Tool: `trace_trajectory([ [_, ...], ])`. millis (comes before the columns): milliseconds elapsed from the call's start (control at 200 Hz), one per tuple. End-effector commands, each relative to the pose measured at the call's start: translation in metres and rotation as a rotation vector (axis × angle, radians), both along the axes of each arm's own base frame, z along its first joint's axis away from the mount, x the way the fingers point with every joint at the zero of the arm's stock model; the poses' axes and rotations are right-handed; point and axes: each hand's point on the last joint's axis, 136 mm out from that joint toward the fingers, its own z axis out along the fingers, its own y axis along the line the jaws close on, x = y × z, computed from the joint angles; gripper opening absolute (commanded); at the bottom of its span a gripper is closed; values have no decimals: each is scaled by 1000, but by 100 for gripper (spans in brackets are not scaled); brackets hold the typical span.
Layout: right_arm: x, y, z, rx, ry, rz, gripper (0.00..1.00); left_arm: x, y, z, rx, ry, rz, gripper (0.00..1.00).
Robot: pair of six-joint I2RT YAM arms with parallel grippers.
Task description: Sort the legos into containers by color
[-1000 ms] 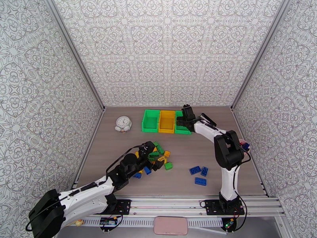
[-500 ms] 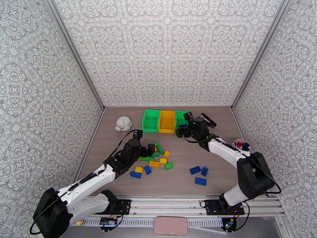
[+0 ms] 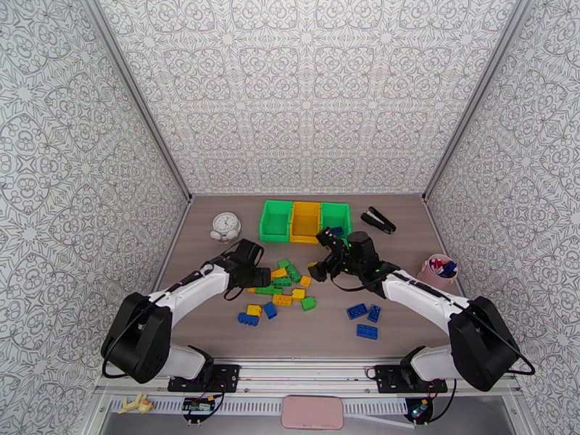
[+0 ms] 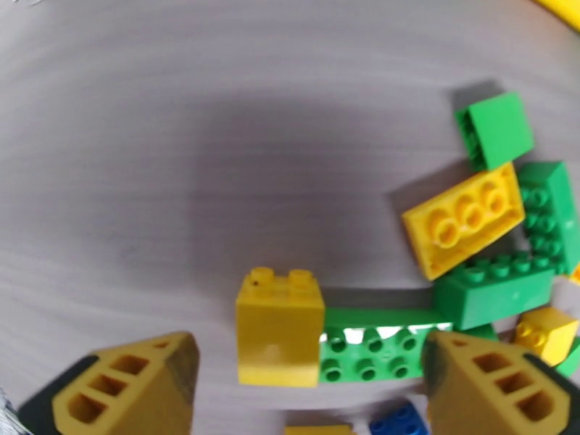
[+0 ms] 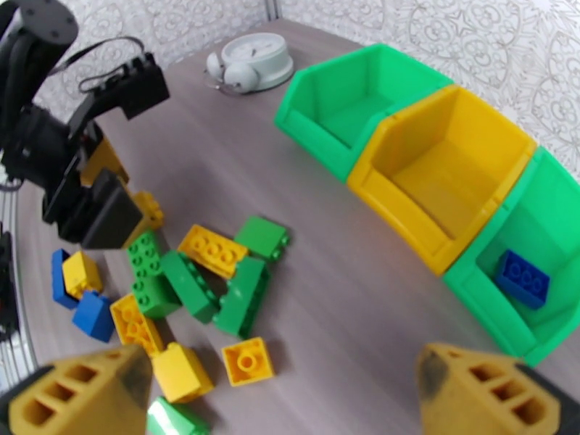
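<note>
The legos (image 3: 286, 280) lie in a loose yellow, green and blue pile mid-table, with three blue ones (image 3: 366, 317) apart on the right. My left gripper (image 3: 259, 275) is at the pile's left edge. In the left wrist view this gripper (image 4: 308, 357) is open, and a yellow brick (image 4: 279, 329) stands between its fingers, touching neither. My right gripper (image 3: 321, 253) hovers open and holds nothing between the pile and the containers (image 3: 305, 220). In the right wrist view a blue brick (image 5: 523, 278) lies in the right green bin (image 5: 558, 212). The yellow bin (image 5: 449, 157) and left green bin (image 5: 355, 99) look bare.
A white alarm clock (image 3: 225, 227) stands left of the bins. A black stapler (image 3: 378, 220) lies to their right. A pink cup (image 3: 437, 270) stands near the right wall. Patterned walls close in the table on three sides.
My right gripper drew back from the right green bin toward the pile, leaving the blue brick inside. My left gripper shifted to the pile's left edge, and its jaws have narrowed around the yellow brick.
</note>
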Motion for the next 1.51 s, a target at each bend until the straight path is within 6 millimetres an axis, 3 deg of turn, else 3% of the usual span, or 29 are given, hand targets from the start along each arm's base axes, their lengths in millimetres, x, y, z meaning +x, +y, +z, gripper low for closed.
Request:
trace_trajectory([
  [0, -14, -2, -5, -16, 23, 34, 100, 1, 2, -1, -7, 32, 9, 70],
  [145, -15, -1, -1, 1, 25, 28, 100, 3, 3, -12, -6, 66, 13, 61],
  [230, -15, -1, 0, 6, 26, 24, 100, 3, 3, -17, 1, 79, 9, 51],
  [425, -17, -1, -1, 12, 32, 20, 100, 5, 6, -17, 19, 68, 12, 35],
  [570, -17, -2, 3, 22, 25, 12, 100, 7, 7, -10, 17, 35, 27, 29],
  [685, -17, -2, 13, 51, 4, 0, 100, 16, -1, 13, -8, -78, 17, 28],
  [875, -9, -5, 36, 125, -64, -55, 100, 49, -34, 70, -124, -359, -45, 27],
  [980, -4, -9, 44, 168, -94, -107, 100, 79, -52, 98, -195, -500, -45, 27],
  [1065, -3, -11, 46, 179, -95, -123, 100, 106, -59, 109, -194, -548, -29, 27],
  [1255, -5, -17, 44, 180, -84, -154, 100, 161, -69, 116, -142, -596, -25, 27],
  [1500, -5, -24, 42, 172, -82, -189, 100, 214, -68, 105, -133, -586, -10, 27],
])
